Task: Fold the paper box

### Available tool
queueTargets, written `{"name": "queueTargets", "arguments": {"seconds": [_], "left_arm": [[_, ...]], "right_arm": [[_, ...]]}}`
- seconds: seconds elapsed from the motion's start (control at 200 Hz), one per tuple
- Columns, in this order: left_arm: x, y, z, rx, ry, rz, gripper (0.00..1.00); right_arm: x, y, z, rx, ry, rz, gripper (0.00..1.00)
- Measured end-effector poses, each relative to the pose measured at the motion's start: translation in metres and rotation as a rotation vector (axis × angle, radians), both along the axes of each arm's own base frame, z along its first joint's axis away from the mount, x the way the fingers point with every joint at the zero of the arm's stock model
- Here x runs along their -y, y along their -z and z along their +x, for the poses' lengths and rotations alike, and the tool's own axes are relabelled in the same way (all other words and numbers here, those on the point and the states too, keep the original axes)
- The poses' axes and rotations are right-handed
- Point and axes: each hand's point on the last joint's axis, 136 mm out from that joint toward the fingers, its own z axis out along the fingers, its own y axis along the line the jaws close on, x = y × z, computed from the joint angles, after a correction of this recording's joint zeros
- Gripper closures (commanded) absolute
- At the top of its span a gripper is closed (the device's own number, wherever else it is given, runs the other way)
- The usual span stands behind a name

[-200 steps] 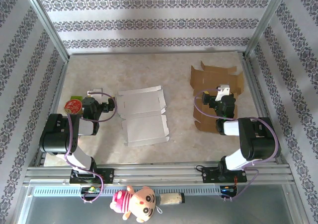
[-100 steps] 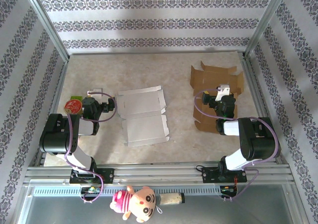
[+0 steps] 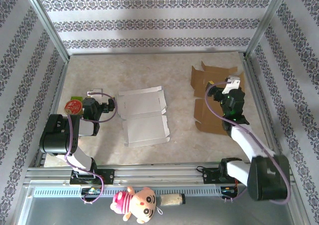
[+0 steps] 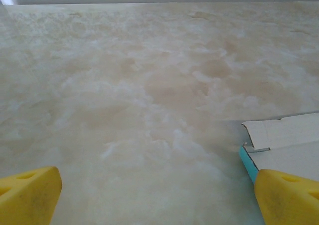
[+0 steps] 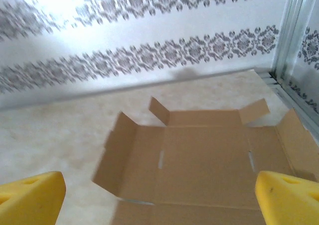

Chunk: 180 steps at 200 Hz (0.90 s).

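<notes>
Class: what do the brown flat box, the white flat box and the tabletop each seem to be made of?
Brown flat box: matte cardboard, with creases and raised flaps. White flat box: thin smooth card, with cut tabs. Tabletop: beige, cloudy marble pattern, perhaps laminate or stone; unclear which.

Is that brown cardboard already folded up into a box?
No, the brown cardboard lies opened out flat on the table, with only its edge flaps tilted up.

Brown cardboard box (image 3: 205,78) lies unfolded at the worktop's (image 3: 174,75) three o'clock, edge flaps tilted up; white paper box (image 3: 142,116) flat near the centre, slightly left.
</notes>
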Motion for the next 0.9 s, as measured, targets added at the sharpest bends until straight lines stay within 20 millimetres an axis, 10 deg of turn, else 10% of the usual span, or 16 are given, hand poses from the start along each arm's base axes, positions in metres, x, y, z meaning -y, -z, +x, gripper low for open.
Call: {"name": "queueTargets", "arguments": {"seconds": [0.15, 0.34, 0.47, 0.655, 0.774, 0.899], "left_arm": [[-0.006, 0.002, -0.004, 0.000, -0.041, -0.003, 0.01], [-0.009, -0.011, -0.013, 0.025, -0.059, 0.005, 0.00], [-0.015, -0.090, -0.027, 0.144, -0.154, -0.085, 0.05], [0.011, -0.192, -0.019, 0.154, -0.142, -0.427, 0.17], [0.055, -0.158, -0.012, -0.091, -0.072, -0.564, 0.22], [0.093, -0.063, -0.023, -0.474, -0.085, -0.523, 0.19]], "right_arm": [[-0.047, -0.029, -0.011, -0.039, -0.163, 0.172, 0.06], [-0.182, -0.023, -0.038, -0.269, -0.575, 0.228, 0.05], [-0.240, -0.008, -0.049, -0.434, -0.733, 0.185, 0.06], [-0.259, 0.024, -0.039, -0.593, -0.749, 0.154, 0.06], [-0.264, 0.039, -0.034, -0.656, -0.755, 0.143, 0.06], [-0.268, 0.045, -0.035, -0.701, -0.771, 0.143, 0.06]]}}
